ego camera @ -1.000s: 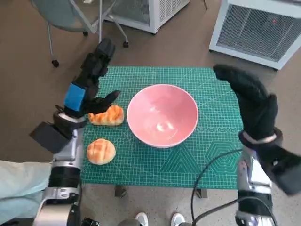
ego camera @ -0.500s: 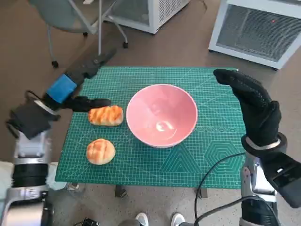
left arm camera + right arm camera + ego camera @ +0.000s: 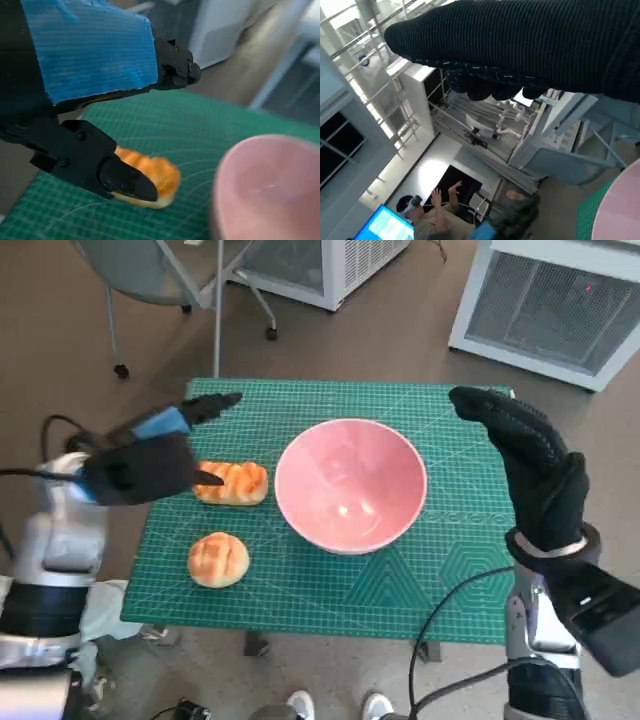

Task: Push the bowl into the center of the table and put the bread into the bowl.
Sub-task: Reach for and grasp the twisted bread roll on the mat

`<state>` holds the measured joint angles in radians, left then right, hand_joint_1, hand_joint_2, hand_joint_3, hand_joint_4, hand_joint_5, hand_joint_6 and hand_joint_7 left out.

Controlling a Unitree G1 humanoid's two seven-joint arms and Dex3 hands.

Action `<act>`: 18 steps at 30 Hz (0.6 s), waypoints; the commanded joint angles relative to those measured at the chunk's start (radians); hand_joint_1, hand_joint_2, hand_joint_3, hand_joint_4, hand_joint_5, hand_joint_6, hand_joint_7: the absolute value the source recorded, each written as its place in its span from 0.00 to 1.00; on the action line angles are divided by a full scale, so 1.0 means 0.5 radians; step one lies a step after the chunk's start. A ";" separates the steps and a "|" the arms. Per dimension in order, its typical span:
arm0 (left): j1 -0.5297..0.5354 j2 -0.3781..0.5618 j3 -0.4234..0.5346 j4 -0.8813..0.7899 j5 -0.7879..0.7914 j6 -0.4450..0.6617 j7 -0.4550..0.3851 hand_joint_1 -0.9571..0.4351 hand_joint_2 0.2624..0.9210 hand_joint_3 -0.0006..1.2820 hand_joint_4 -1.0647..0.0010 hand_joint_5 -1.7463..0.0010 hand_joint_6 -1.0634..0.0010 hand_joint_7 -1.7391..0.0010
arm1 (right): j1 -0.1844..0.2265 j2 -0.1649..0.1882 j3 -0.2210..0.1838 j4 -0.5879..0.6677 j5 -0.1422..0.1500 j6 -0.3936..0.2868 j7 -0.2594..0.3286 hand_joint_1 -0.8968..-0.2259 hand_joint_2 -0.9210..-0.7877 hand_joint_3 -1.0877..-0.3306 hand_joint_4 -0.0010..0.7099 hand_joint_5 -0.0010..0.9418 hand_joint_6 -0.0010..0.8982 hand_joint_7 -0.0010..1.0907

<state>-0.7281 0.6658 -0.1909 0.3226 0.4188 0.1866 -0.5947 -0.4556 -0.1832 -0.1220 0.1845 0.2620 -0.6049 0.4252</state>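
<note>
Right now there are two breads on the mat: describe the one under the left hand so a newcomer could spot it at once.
Start at the green cutting mat and find the pink bowl near its middle. Directly beside the bowl, on the robot's left, lies the oblong bread, partly under the left hand. It is elongated with toasted stripes, while the round bun sits nearer the robot.

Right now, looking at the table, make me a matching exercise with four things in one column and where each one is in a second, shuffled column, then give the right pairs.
Things:
1. bowl
2. long bread
3. round bread
4. right hand

Places:
A. near the mat's front left corner, apart from everything
B. raised over the mat's right edge, holding nothing
C. about the middle of the green mat
D. just left of the bowl, beside the left hand

Pairs: 1-C, 2-D, 3-A, 4-B
</note>
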 commanded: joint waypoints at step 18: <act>-0.322 -0.190 -0.376 0.676 0.304 0.000 0.081 0.62 0.71 0.01 0.92 1.00 0.75 1.00 | 0.043 0.008 0.034 -0.001 -0.014 0.050 -0.030 0.33 0.00 0.53 0.11 0.00 0.00 0.43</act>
<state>-0.8500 0.5859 -0.3555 0.6169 0.5449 0.1802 -0.5688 -0.4547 -0.1825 -0.1104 0.1804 0.2619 -0.5924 0.4135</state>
